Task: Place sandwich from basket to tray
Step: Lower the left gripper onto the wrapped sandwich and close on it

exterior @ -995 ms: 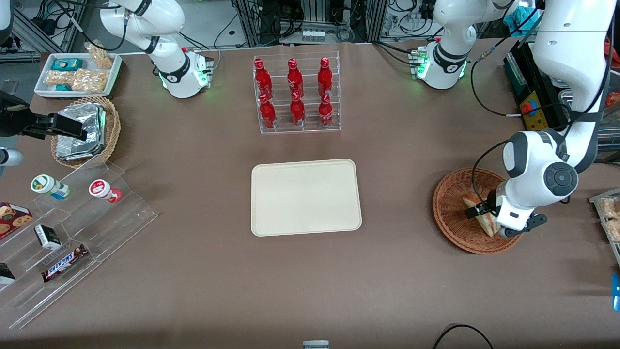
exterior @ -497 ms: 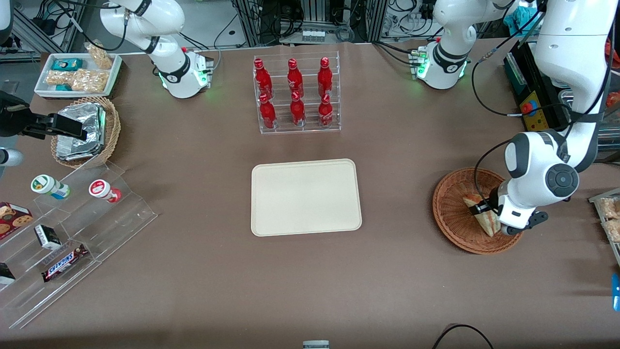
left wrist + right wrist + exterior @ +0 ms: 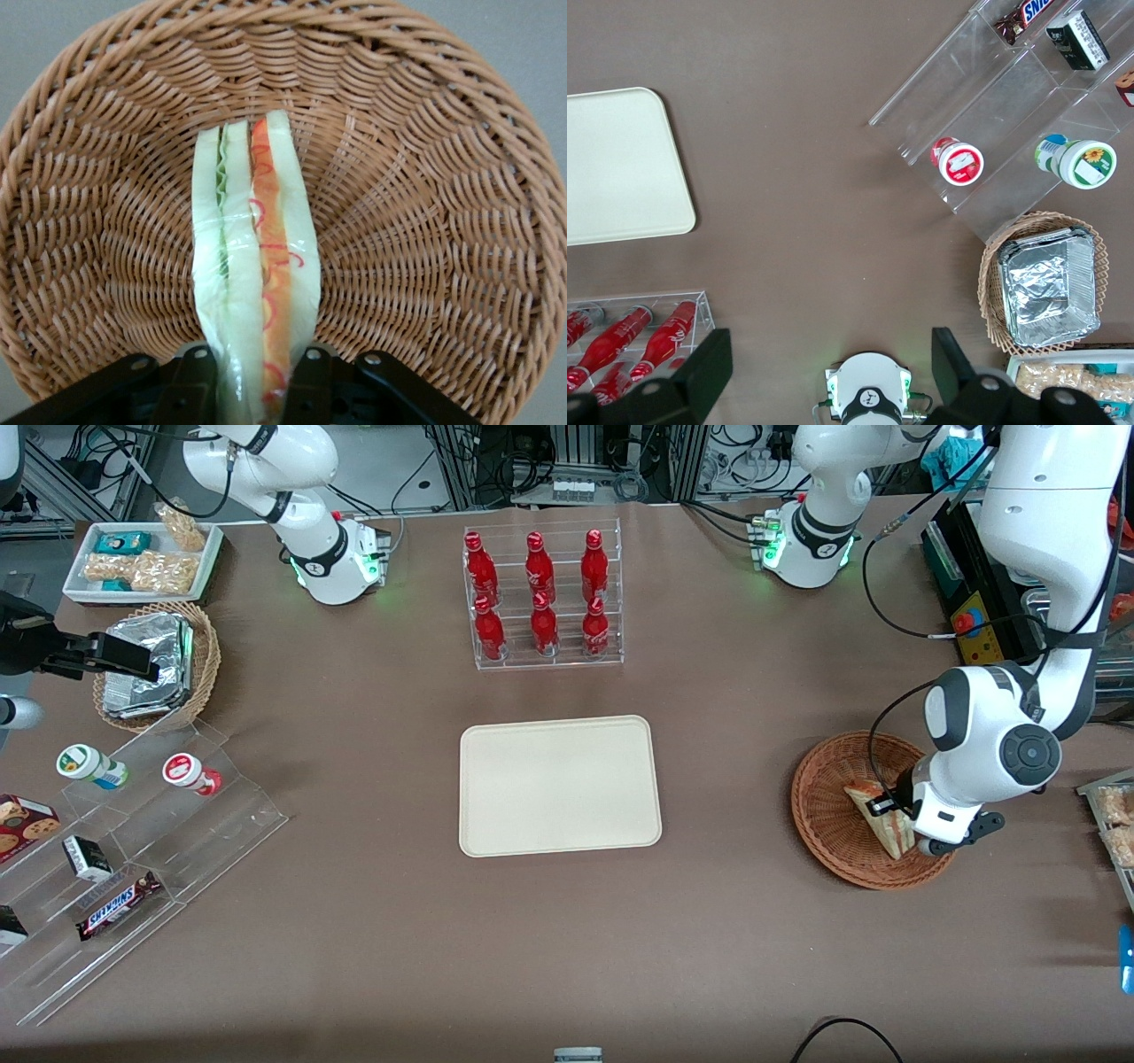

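Brown tabletop, right of frame: the gripper [image 3: 886, 808] is clamped on the sandwich [image 3: 873, 815] in the basket [image 3: 828, 841] and has moved down slightly; lifting has not begun; the tray [image 3: 558, 784] waits mid-frame.

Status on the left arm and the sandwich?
End effector down in the basket, shut on the sandwich. Sandwich not yet out of the basket. Tray bare, nothing on the table between basket and tray.
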Robot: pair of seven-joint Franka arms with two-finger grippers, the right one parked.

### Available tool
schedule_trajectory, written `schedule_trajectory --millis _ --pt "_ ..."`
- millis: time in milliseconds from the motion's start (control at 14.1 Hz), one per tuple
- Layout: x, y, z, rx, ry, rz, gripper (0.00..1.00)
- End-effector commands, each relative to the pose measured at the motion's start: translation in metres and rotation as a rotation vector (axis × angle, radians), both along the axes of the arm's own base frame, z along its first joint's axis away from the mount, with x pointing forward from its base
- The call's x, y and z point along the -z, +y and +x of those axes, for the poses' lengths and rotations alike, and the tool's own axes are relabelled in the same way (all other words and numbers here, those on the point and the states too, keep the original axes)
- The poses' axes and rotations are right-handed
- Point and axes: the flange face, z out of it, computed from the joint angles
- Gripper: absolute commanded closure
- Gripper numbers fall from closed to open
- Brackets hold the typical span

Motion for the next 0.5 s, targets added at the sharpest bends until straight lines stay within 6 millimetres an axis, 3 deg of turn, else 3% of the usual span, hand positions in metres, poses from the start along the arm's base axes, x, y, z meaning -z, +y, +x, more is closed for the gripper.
schedule_trajectory --millis 0,142,426 --pt "-0.023 -0.005 0.005 -0.001 0.021 0.016 0.83" --pt "-0.042 -0.018 0.004 0.019 0.017 0.020 0.82" --pt "-0.079 -0.098 -0.006 0.124 0.031 0.031 0.82"
